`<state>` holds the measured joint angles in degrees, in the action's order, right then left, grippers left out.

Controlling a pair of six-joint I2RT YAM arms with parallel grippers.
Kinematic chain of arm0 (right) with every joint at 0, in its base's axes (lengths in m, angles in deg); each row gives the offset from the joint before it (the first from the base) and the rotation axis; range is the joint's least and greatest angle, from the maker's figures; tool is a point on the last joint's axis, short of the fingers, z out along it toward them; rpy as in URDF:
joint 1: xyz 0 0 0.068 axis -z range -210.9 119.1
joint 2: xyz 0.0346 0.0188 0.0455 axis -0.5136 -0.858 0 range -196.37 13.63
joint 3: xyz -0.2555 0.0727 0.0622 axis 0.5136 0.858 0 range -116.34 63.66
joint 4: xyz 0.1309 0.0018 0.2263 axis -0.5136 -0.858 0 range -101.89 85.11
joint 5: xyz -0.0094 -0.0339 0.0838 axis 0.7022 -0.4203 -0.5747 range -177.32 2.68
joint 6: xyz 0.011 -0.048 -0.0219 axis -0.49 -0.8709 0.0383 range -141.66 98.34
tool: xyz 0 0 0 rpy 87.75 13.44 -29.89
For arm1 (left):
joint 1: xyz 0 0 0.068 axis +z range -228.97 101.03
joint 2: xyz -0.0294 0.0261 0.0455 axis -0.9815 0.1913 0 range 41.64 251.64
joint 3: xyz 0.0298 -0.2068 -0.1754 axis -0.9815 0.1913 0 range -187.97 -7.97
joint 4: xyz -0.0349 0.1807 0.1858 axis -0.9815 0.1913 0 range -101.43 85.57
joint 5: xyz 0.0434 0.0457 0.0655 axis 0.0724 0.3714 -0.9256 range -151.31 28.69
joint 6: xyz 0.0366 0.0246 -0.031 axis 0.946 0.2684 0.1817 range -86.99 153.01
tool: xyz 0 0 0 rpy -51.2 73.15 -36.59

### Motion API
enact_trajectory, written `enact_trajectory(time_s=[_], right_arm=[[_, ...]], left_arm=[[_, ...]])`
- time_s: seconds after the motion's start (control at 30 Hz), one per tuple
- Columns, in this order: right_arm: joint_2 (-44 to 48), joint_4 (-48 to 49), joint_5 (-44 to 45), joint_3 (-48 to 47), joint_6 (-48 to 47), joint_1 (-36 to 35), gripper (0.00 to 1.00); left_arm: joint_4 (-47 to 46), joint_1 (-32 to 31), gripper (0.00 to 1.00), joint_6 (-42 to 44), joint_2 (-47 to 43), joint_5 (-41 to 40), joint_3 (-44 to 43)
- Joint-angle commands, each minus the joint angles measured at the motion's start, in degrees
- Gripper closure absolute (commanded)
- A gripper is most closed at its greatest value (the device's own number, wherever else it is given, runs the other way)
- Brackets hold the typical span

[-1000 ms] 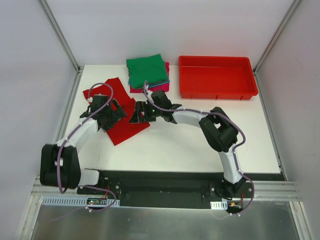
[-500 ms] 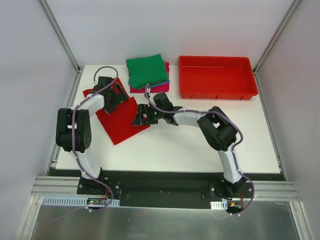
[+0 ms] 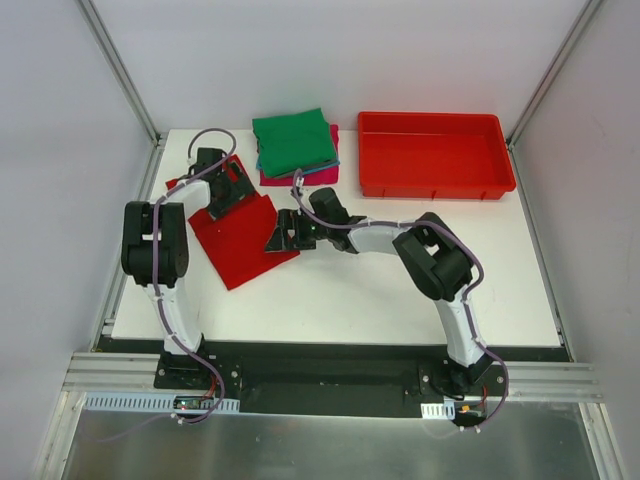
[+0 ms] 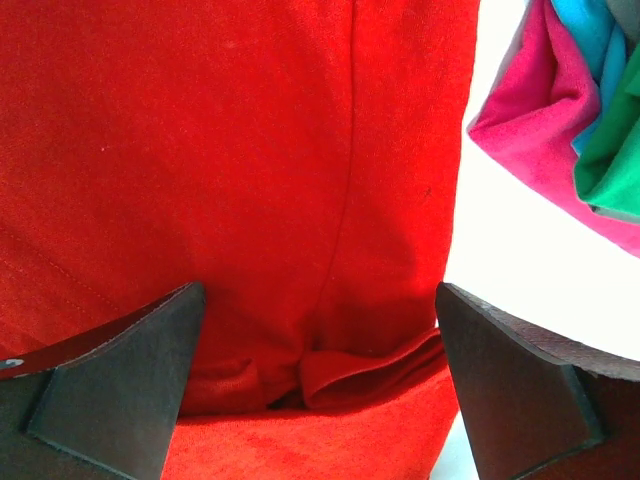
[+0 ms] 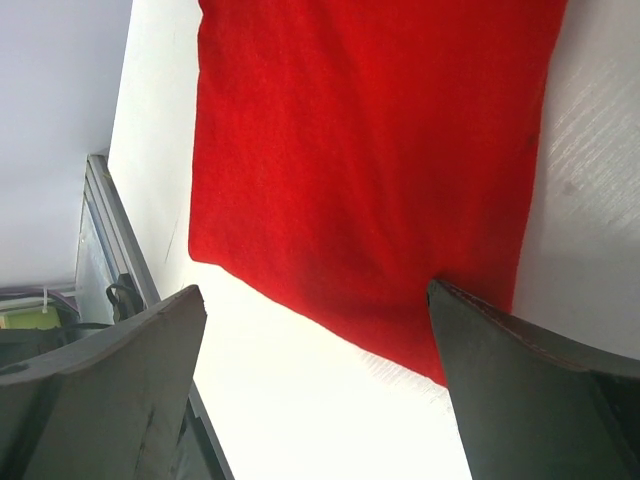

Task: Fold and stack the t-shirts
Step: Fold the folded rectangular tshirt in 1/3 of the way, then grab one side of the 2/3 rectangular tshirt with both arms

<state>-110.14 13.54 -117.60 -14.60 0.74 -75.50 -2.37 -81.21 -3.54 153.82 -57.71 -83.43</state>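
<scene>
A bright red t-shirt (image 3: pixel 240 240) lies partly folded on the white table at the left. My left gripper (image 3: pixel 235 192) hovers open over its far edge; in the left wrist view the red t-shirt (image 4: pixel 260 160) fills most of the frame, with a small rolled fold (image 4: pixel 370 365) between the wide-apart fingers (image 4: pixel 120 390). My right gripper (image 3: pixel 278 236) stands open at the shirt's right edge, straddling the red t-shirt's edge (image 5: pixel 370 150) and bare table. A stack of folded t-shirts sits behind: green (image 3: pixel 293 142) on top, teal (image 4: pixel 590 30) and magenta (image 3: pixel 300 178) beneath.
A red plastic bin (image 3: pixel 437 180) stands at the back right of the table (image 3: pixel 400 290). Metal frame posts and grey walls close in the left, right and back sides. A rail (image 5: pixel 110 220) runs along the table's near edge.
My left arm swung back and down; its gripper moved from the shirt's left middle to its far edge near the stack. The right gripper shifted only slightly. Both stayed open.
</scene>
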Motion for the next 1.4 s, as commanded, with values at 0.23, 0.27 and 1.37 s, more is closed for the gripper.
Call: enact_trajectory(time_s=[0.23, 0.27, 1.37], right_arm=[[12.48, -0.51, 4.53, 18.74, 1.69, -1.28, 0.04], [13.89, -0.51, 4.53, 20.84, 2.04, -1.37, 0.04], [68.75, -23.17, 25.11, 48.82, 5.29, 5.66, 0.04]], left_arm=[[1.75, -6.19, 0.01, -3.25, -12.24, -0.60, 16.47], [1.66, -7.50, 0.01, -3.78, -13.21, -0.78, 17.97], [30.04, -63.13, 0.07, -2.73, -42.59, -9.48, 26.24]])
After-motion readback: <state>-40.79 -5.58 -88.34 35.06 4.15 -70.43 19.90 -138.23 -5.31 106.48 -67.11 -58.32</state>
